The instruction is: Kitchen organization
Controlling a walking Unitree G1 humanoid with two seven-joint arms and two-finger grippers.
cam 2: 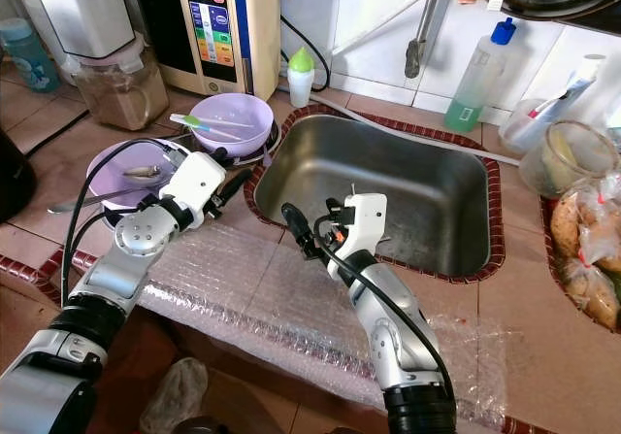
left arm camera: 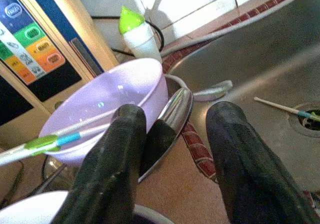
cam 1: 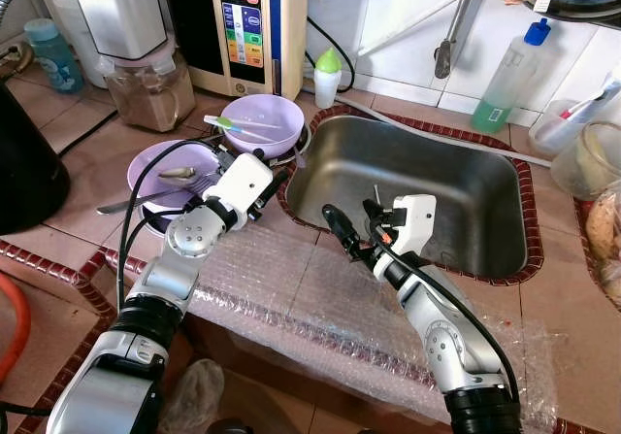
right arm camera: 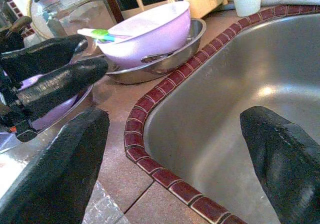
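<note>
arms: silver, jointed | wrists: white housings | cables: black, looped | fingers (left arm camera: 112, 169): long, black, textured

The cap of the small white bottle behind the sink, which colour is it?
Light green; the cap shows best in the left wrist view.

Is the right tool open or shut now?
Open. In the right wrist view, the right tool has its two black fingers far apart, holding nothing, above the sink rim.

The steel sink (cam 1: 427, 201) sits at center-right. At ten o'clock, a purple bowl (cam 1: 260, 123) holds a pair of chopsticks. Left gripper (cam 1: 277, 165) reaches beside it; right gripper (cam 1: 342, 225) hovers at the sink's near rim.
</note>
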